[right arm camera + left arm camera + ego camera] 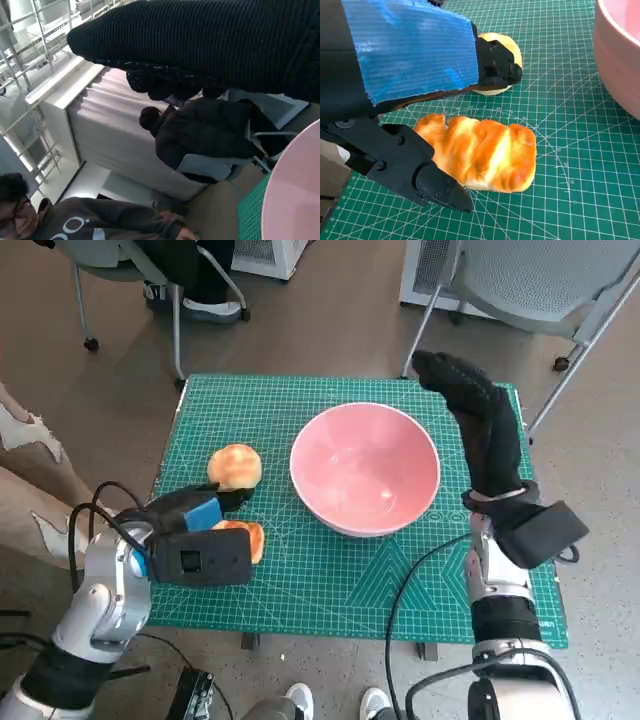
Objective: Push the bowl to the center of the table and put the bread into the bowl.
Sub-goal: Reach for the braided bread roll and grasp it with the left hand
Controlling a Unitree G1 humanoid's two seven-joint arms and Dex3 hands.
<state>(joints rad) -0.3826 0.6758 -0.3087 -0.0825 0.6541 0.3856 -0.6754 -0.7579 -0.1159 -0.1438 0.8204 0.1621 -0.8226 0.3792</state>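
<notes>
bowl (pixel 365 468), pink and upright, sits on the green cutting mat (pixel 330 580) covering the tabletop, with a round bun (pixel 235 465) well to its left and a flat golden bread (pixel 243 536) nearer its lower left side. left hand (pixel 190 510) hovers over that flat bread, fingers apart and holding nothing. right hand (pixel 480 415) is raised high above the table, to the bowl's right, touching nothing.

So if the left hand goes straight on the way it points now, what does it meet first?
Probably the round bun: the left hand points at it, its fingertips close. The flat bread lies beneath the hand.
</notes>
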